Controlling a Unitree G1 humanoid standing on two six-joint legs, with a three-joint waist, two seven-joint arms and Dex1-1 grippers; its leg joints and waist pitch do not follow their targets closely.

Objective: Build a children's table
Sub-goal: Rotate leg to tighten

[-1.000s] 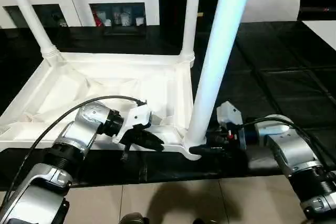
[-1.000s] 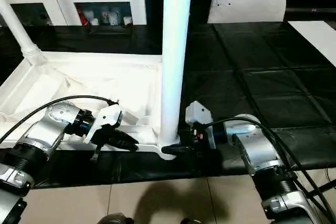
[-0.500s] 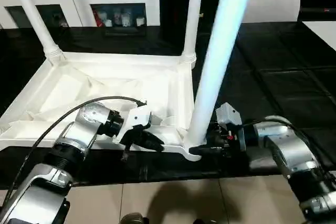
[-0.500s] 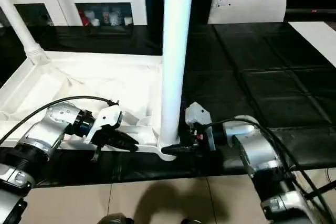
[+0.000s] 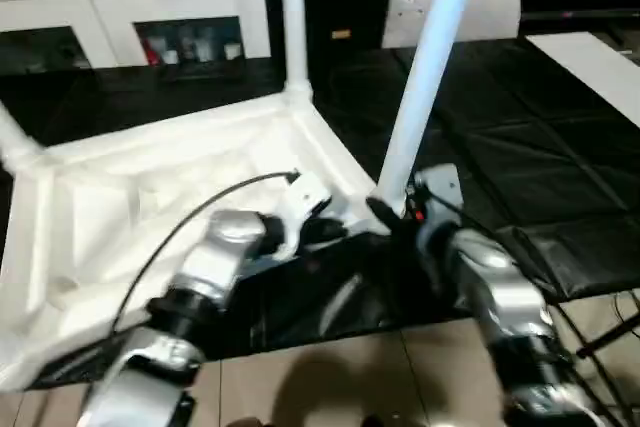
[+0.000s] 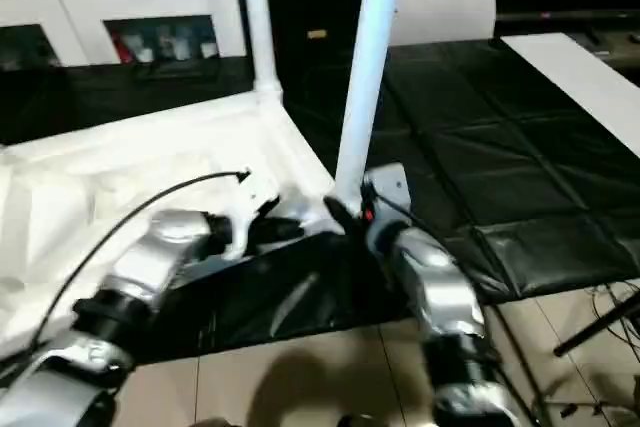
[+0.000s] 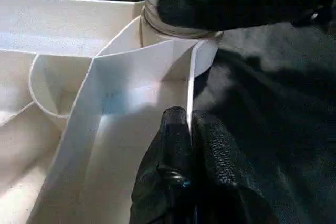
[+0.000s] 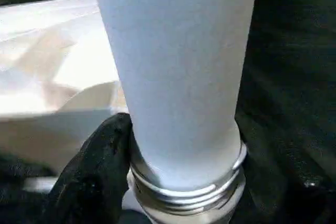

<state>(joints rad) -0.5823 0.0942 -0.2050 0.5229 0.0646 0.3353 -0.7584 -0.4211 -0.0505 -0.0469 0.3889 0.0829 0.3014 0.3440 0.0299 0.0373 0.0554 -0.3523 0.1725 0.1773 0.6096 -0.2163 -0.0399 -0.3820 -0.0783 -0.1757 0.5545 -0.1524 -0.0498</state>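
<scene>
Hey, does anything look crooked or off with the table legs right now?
Yes. The near leg, held at its base by the right pincer, leans right, while the far leg stands straight. It seems not fully seated.

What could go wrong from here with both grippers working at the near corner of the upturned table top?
1. The right gripper grips the near leg only at its base; the leg already leans, so it could seat crooked in the corner socket.
2. The left gripper pinches only the thin rim wall of the table top; it might slip off.
3. The grippers sit close together, so they may collide.
</scene>
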